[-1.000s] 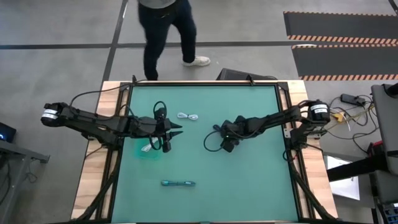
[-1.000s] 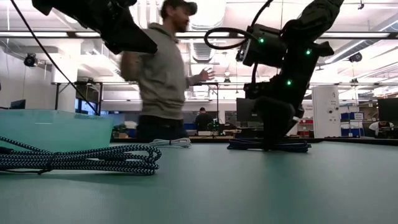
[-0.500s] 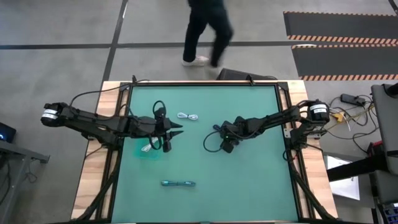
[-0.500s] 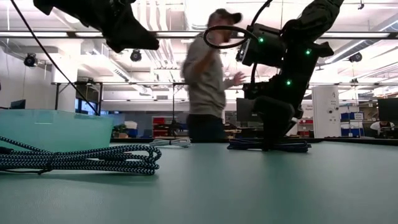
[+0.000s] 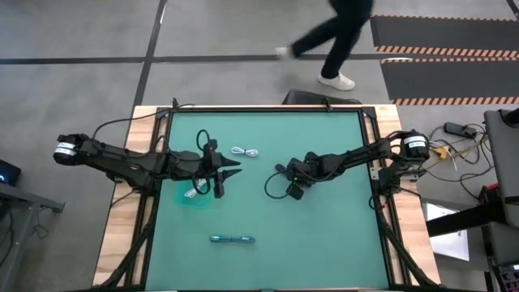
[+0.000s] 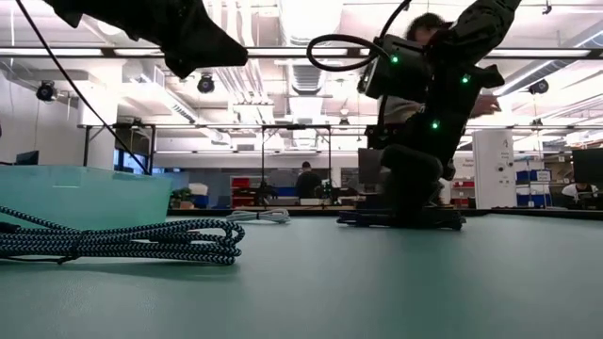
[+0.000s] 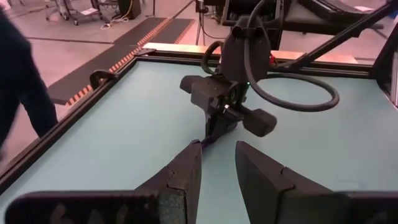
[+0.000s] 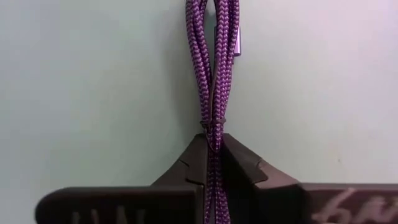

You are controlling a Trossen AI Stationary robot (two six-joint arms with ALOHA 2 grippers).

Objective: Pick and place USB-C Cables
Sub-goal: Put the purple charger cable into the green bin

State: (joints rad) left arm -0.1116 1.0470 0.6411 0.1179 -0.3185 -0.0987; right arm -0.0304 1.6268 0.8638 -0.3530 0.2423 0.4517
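Note:
A dark braided USB-C cable bundle (image 8: 214,62), purple in the right wrist view, lies on the green mat near the table's middle. My right gripper (image 5: 296,185) stands down over it, shut on it. A white bundle (image 5: 245,152) lies toward the far edge, and a teal-blue braided bundle (image 5: 233,239) lies near the front edge. Another white bundle (image 5: 192,192) rests inside the clear teal tub (image 5: 185,199). My left gripper (image 5: 224,174) hovers open just right of the tub, well above the mat, with nothing between its fingers. My right gripper pinches the dark bundle between its two fingers just behind the thin tie (image 8: 214,138), with all strands squeezed together. The fingers (image 8: 194,160) come from above, pointing down, one on either side of the bundle. The bundle lies flat on the mat (image 6: 400,220).
The tub (image 6: 85,193) stands at the left of the mat. The right arm's looping black wire (image 5: 274,185) hangs beside its gripper. Raised black rails (image 5: 268,109) edge the table. A person (image 5: 336,36) walks on the floor past the far edge.
My right gripper, staying down at the mat, has shut on the dark bundle. The person behind the table has walked from left to right.

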